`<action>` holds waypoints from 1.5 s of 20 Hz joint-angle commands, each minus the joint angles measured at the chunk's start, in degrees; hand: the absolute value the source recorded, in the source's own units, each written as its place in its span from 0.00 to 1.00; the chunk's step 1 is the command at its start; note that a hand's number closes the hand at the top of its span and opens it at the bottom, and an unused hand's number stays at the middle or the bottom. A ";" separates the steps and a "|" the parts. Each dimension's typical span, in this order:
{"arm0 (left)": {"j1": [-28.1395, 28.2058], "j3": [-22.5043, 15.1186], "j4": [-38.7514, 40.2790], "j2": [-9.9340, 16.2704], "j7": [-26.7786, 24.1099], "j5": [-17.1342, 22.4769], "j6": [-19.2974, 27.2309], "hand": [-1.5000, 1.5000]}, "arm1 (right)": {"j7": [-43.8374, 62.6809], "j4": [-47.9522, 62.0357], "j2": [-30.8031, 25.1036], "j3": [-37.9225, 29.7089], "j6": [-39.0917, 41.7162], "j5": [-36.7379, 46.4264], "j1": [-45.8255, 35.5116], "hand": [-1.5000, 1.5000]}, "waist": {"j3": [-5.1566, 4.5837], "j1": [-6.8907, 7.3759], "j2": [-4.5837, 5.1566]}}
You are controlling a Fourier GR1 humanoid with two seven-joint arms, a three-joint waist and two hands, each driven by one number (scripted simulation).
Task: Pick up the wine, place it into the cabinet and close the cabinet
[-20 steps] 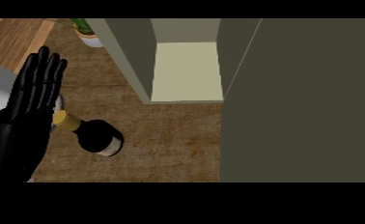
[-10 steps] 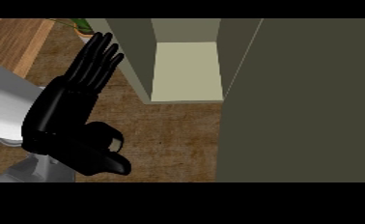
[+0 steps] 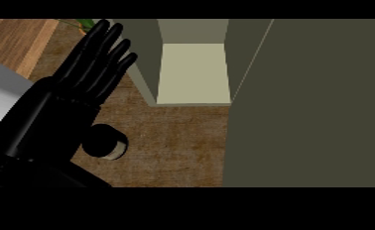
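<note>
The wine bottle (image 3: 108,143) stands upright on the brown counter (image 3: 176,144) at lower left; only its dark round end with a pale rim shows. My left hand (image 3: 70,100) hangs over the rest of it, fingers straight and pointing up toward the cabinet, curled round nothing. The cabinet (image 3: 192,73) stands open just right of the fingertips, its pale shelf bare. Its door (image 3: 307,100) is swung out and fills the right side of the view. My right hand does not show.
A green plant (image 3: 88,24) peeks out at the top left behind the fingers. A lighter wooden strip (image 3: 26,40) runs along the far left. The cabinet's left wall (image 3: 143,60) stands close to the fingertips.
My left hand has swung in from the left edge over the bottle, covering its neck and cap, and its fingers now reach nearer the cabinet. The bottle has not moved.
</note>
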 commanded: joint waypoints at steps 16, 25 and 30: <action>-6.57 -4.99 -13.44 0.11 19.85 -11.47 12.03 0.00 | 14.07 -14.98 -0.84 5.11 -5.61 2.41 -1.03 0.00 | -0.05 0.25 -0.06; -10.39 2.59 -17.39 5.19 27.95 -8.97 11.93 0.00 | 14.56 -15.93 -1.91 4.33 -7.02 2.05 -0.61 0.00 | -0.02 0.19 -0.27; -6.93 3.54 -13.19 5.53 23.08 -7.46 10.33 0.00 | 16.97 -16.53 -1.85 4.45 -8.24 1.19 -3.06 0.00 | -0.07 -0.27 -0.01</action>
